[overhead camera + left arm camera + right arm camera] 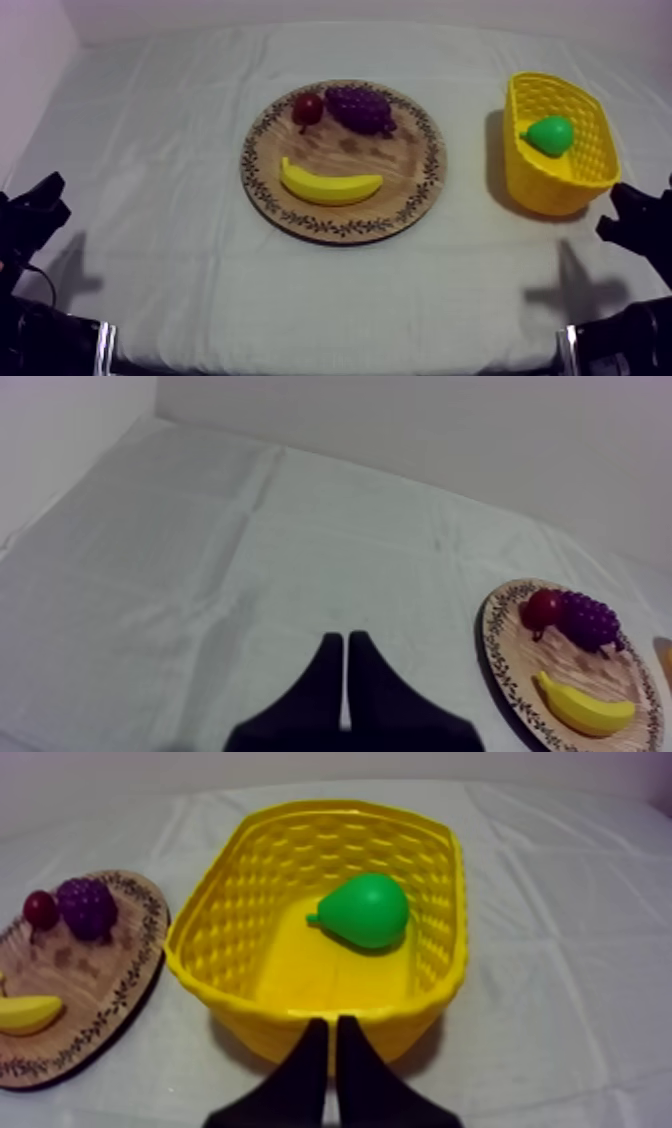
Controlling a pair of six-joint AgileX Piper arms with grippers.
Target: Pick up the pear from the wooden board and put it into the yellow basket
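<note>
A green pear (551,134) (366,909) lies inside the yellow basket (590,175) (210,942) at the table's right. The round wooden board (400,165) (505,666) (120,987) in the middle carries a banana (329,186) (585,709) (25,1014), a bunch of grapes (360,107) (590,619) (86,907) and a small red fruit (307,108) (541,608) (40,909). My right gripper (625,212) (331,1027) is moving, shut, just before the basket's near wall. My left gripper (45,200) (345,644) sits shut over bare cloth, left of the board.
Grey-white cloth (150,150) covers the table, with open room between the board and basket and along the front edge. A pale wall (450,426) stands behind the table.
</note>
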